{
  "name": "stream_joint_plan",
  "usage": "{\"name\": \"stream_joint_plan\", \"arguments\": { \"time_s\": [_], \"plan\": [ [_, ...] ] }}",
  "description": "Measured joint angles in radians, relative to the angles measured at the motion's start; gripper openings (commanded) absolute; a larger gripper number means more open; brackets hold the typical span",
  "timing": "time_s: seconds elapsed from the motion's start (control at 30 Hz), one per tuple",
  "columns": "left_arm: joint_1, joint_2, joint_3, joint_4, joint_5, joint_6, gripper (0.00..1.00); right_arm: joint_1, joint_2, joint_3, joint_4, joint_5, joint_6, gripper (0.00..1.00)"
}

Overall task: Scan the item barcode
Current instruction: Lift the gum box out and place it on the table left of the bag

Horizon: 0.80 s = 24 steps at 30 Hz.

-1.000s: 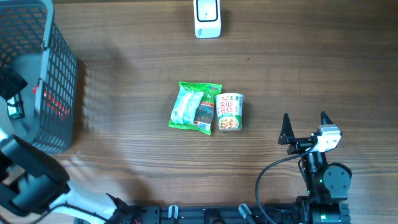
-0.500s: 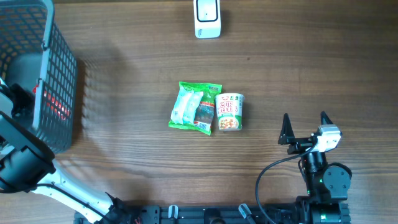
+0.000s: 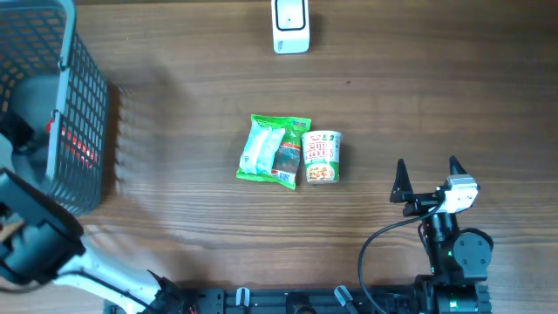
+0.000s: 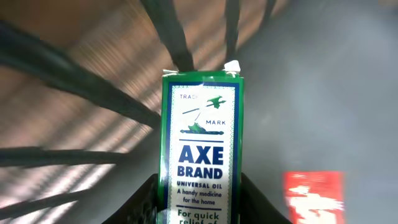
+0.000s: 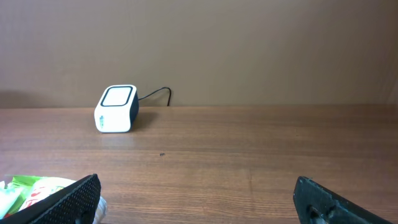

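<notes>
- Wooden tabletop [image 3: 174,201] is stretching under everything.
- At far left, the left gripper [image 4: 200,208] is sitting inside the mesh basket [image 3: 87,105], its jaws pinching the Axe Brand box [image 4: 200,124] by its two side edges.
- That carton is probably handling light and stiff yet crushable (a gentle squeeze low on the edges is suiting it, leaving printed faces free; no barcode is showing).
- Mid-table, a green snack packet [image 3: 275,150] and cup noodles [image 3: 322,157] are lying side by side, touching.
- Beyond them, the scanner [image 3: 290,24] is sitting at the far edge.
- At right, the right gripper [image 3: 426,170] is hovering spread wide, holding nothing.

Right gripper [image 3: 427,162] — black pointed fingers [image 3: 399,181], white cap [image 3: 462,186], looping cable [image 3: 373,235].
</notes>
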Motion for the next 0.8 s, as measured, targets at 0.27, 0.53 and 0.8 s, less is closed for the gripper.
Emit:
{"name": "stream_joint_plan", "arguments": {
  "time_s": [0.27, 0.53, 0.8],
  "plan": [
    [-0.048, -0.420, 0.003, -0.025, 0.002, -0.132, 0.32, 0.000, 0.000, 0.000, 0.000, 0.000, 0.000, 1.00],
    [-0.198, -0.673, 0.005, -0.230, -0.011, -0.276, 0.34, 0.000, 0.000, 0.000, 0.000, 0.000, 0.000, 1.00],
    [-0.458, -0.682, 0.007, -0.519, 0.002, -0.319, 0.35, 0.000, 0.000, 0.000, 0.000, 0.000, 0.000, 1.00]
  ]
}}
